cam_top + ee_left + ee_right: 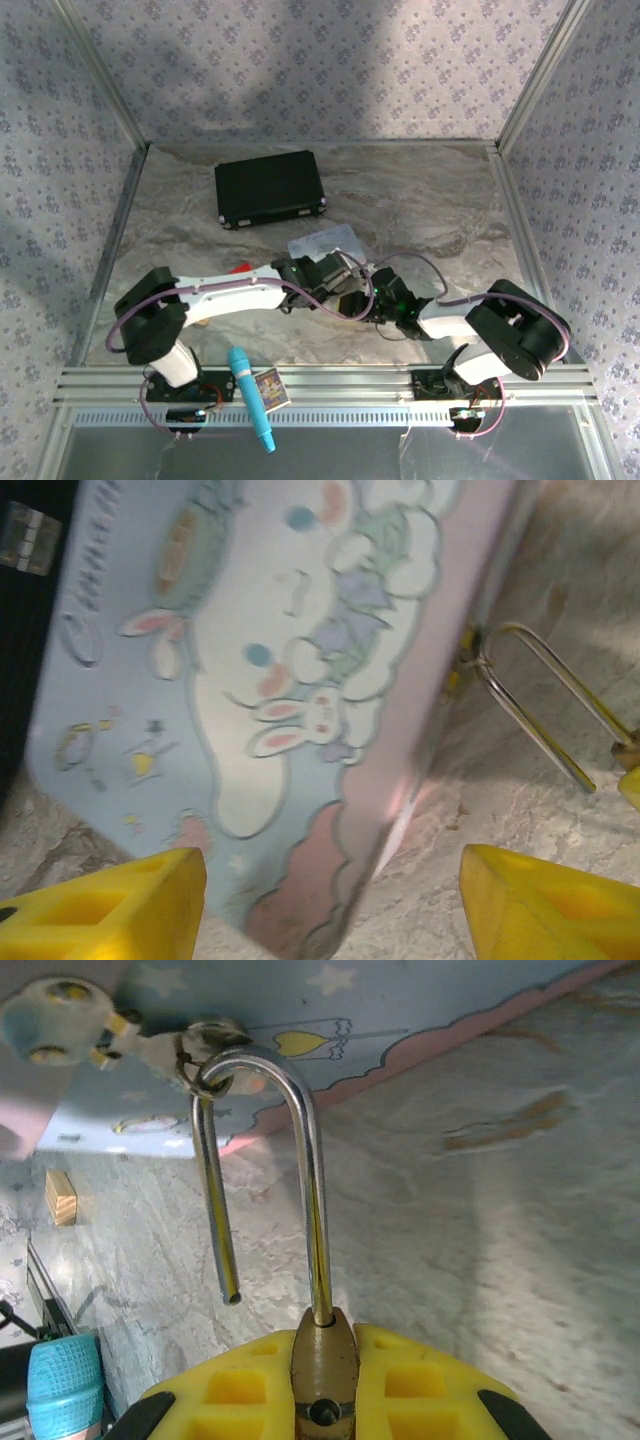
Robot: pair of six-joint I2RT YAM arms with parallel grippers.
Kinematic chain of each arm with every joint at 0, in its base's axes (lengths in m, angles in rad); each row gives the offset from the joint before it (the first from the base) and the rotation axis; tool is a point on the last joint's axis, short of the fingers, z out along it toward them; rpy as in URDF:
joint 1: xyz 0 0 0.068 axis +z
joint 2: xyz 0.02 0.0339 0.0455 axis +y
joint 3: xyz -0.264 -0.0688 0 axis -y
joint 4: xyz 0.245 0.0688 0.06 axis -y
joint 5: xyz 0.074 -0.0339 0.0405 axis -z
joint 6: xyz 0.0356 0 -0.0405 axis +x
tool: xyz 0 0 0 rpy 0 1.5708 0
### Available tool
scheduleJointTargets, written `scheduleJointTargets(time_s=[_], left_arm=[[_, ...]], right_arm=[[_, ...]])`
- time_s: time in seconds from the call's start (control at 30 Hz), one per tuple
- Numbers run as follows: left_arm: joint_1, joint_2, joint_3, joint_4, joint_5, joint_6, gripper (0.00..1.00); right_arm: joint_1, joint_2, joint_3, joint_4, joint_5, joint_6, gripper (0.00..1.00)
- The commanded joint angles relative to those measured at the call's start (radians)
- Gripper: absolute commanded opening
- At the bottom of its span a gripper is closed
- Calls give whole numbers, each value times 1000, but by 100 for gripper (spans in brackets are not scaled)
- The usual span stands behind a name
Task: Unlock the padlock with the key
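open padlock (322,1352) hooked at tin (420,1010) edge

There is one brass padlock (322,1355), one pastel cartoon tin (300,680), one black case (270,188), one red block (238,267), one tan wooden block (60,1196), one teal microphone-shaped toy (250,398) and one small picture card (270,388). There are two claws, the left claw (330,910) and the right claw (325,1405), each with two yellow fingers (110,910).

left arm (230,290) jaws apart; right arm (452,322) jaws clamped
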Motion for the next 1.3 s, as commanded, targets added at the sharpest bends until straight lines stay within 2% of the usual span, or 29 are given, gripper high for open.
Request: scheduleJointTargets(time_s=[0.0,0.07,0.23,0.4,0.53,0.7,0.83,0.97,1.27], left_arm=[[-10,84,3,-65,-77,-19,64],[-20,104,3,-72,-98,-23,62],[-23,103,-21,-41,-55,-28,47],[-23,85,-48,4,7,-7,43],[-23,92,-52,18,26,-1,43],[-23,93,-63,32,45,9,42],[-24,105,-66,15,21,0,38],[-27,115,-67,2,-1,-1,36],[-33,120,-66,-5,4,-1,36]], right_arm=[[3,3,-3,56,15,61,0],[7,2,-18,101,65,116,0],[32,2,-29,168,165,206,0],[47,22,-31,206,245,273,0],[49,82,-16,228,261,355,0],[21,278,-2,433,196,434,0],[9,353,10,524,190,437,0],[-20,364,-3,561,189,453,0],[-130,278,-5,460,116,375,0]])
